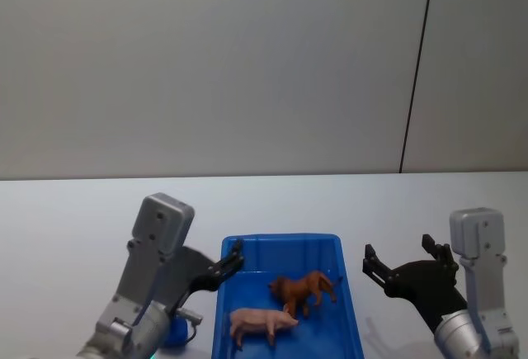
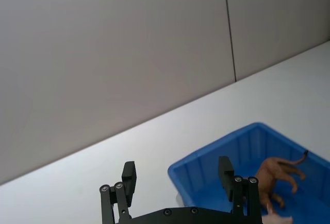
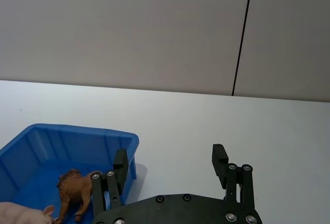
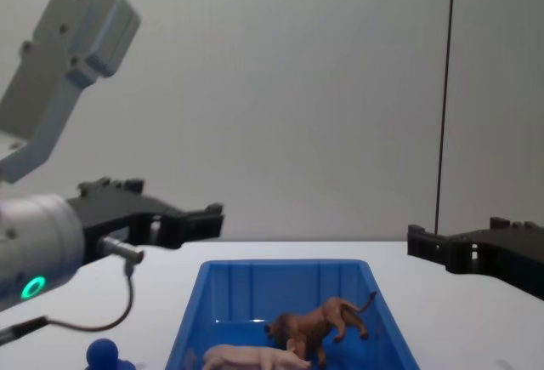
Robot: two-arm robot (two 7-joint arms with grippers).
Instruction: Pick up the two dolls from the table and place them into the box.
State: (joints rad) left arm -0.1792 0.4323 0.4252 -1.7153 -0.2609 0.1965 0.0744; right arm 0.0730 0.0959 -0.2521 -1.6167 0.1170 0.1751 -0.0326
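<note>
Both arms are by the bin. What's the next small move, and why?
Probably pull both arms back to rest. The lion and the pig both lie inside the blue box, and no doll is on the table. The left gripper and the right gripper are open and empty on either side of the box.

White table [image 1: 82, 210], blue box [image 1: 280, 253] (ribbed walls)

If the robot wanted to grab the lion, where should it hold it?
Probably the lion by its thick middle, from above: the box walls block the sides, and its tail and legs look too thin to pinch.
</note>
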